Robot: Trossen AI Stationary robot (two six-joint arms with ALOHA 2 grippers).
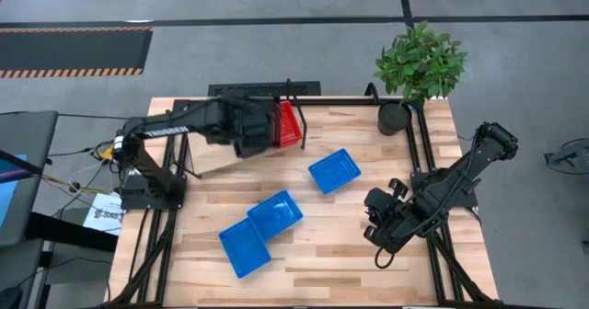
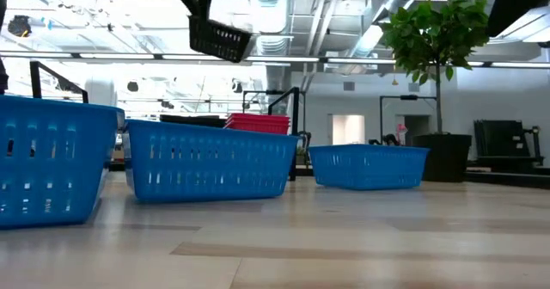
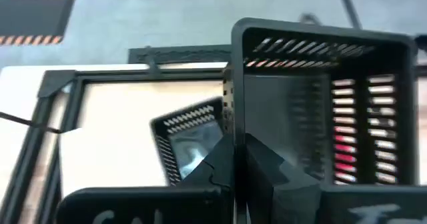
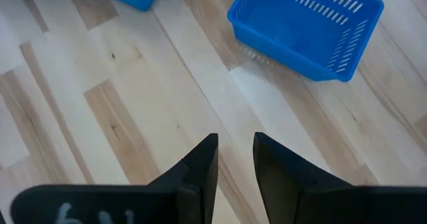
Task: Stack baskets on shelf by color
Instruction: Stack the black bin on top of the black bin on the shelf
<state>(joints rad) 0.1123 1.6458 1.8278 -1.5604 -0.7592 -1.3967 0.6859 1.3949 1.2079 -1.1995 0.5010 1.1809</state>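
My left gripper (image 1: 247,132) is over the shelf (image 1: 213,166) at the table's far left, shut on a black basket (image 3: 320,104). That basket shows high above the table in the low view (image 2: 221,38). A second black basket (image 3: 190,139) lies on the shelf board (image 3: 113,131) below it. The red baskets (image 1: 289,123) sit stacked on the shelf just right of the held one. Three blue baskets (image 1: 334,171) (image 1: 275,212) (image 1: 245,246) rest on the tabletop. My right gripper (image 4: 235,157) is open above bare wood near the table's right side. My left gripper pinches one side wall (image 3: 231,111) of the black basket, with one finger (image 3: 270,167) inside the basket and one (image 3: 217,167) outside. The basket is lifted clear of the shelf and hangs tilted in the low view.
A potted plant (image 1: 419,65) stands at the table's far right corner. The black shelf frame (image 3: 60,84) rims the board. One blue basket (image 4: 307,24) lies a little ahead of the right gripper, and bare wood (image 1: 350,254) lies between the blue baskets and the right arm.
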